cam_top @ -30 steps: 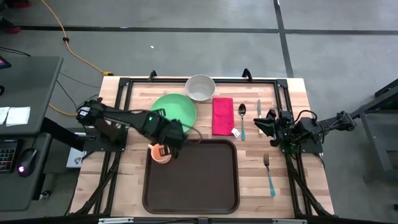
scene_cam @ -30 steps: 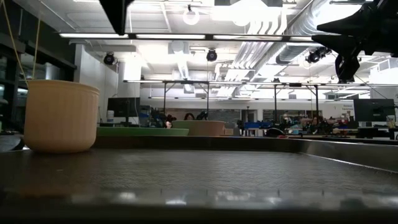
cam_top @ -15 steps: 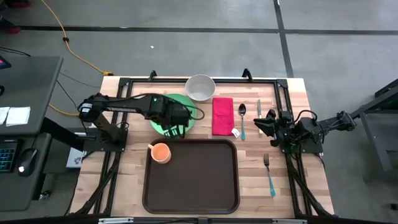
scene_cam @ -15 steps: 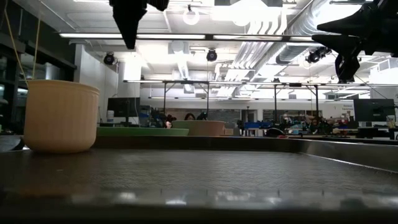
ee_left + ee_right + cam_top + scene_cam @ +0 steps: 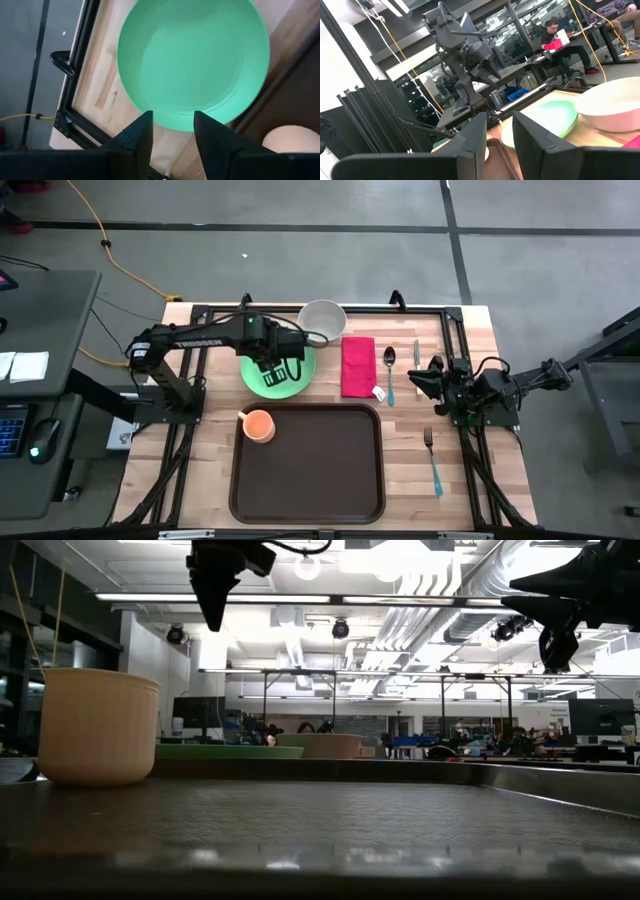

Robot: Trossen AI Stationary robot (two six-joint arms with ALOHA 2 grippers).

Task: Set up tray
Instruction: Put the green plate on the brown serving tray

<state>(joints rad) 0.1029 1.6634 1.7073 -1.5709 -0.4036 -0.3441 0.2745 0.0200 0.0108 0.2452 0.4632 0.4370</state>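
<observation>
Left gripper (image 5: 282, 373): hung above the green plate (image 5: 279, 363), fingers (image 5: 141, 135) parted with a clear gap, holding nothing; in the left wrist view the plate's near edge lay between and beyond the fingertips.
Right gripper (image 5: 415, 381): raised at the table's right side, near the spoon (image 5: 389, 367) and knife (image 5: 416, 355); fingers (image 5: 475, 137) apart by a narrow gap, nothing between them.
Tray (image 5: 310, 510): dark brown, flat at the table's front centre, raised rim all round; its far edge sat just in front of the plate and the red napkin (image 5: 358, 366).
Cup (image 5: 258, 424): orange, upright, in the tray's far left corner.
Open room: the tray's interior was bare but for the cup; bare wood lay between the tray's right rim and the fork (image 5: 432, 459).
White bowl (image 5: 322, 321): behind the plate, close to its far right edge.
Surface: light wooden table (image 5: 214, 450), black metal frame (image 5: 198, 317) around its edges.
Room: grey floor, orange cable (image 5: 100, 235) on it; a seated person (image 5: 559, 37) showed at a desk in the right wrist view.
</observation>
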